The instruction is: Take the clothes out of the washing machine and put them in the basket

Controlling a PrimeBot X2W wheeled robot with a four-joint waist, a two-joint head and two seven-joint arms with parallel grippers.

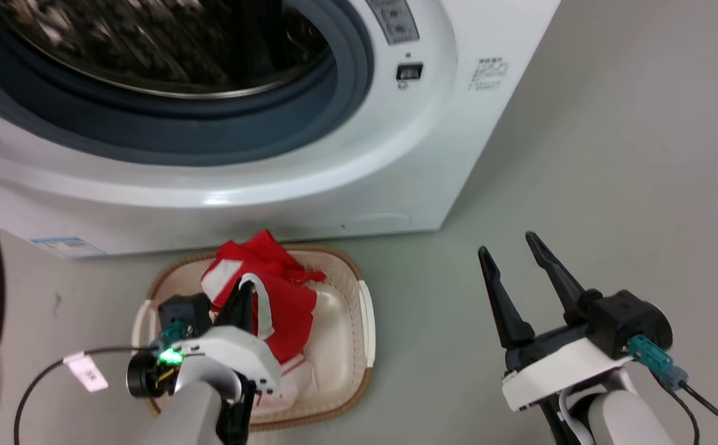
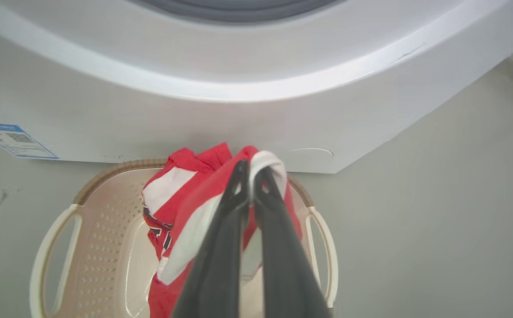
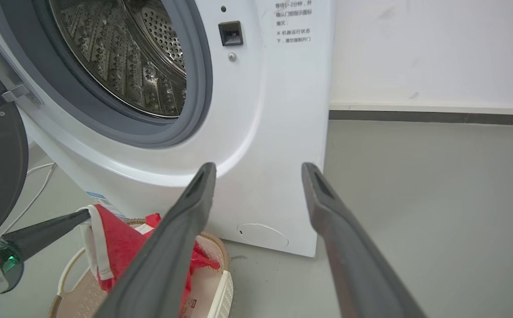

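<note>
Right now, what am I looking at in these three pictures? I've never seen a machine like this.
It is a two-armed robot emptying a washer. One picture looks down from its head; the other two come from cameras on its wrists, looking along each pincer's dark fingers. The left pincer is shut on red clothes, holding them over a cream basket on the floor before the washer. The right pincer is open and holds nothing. The washer's steel drum stands open.
</note>
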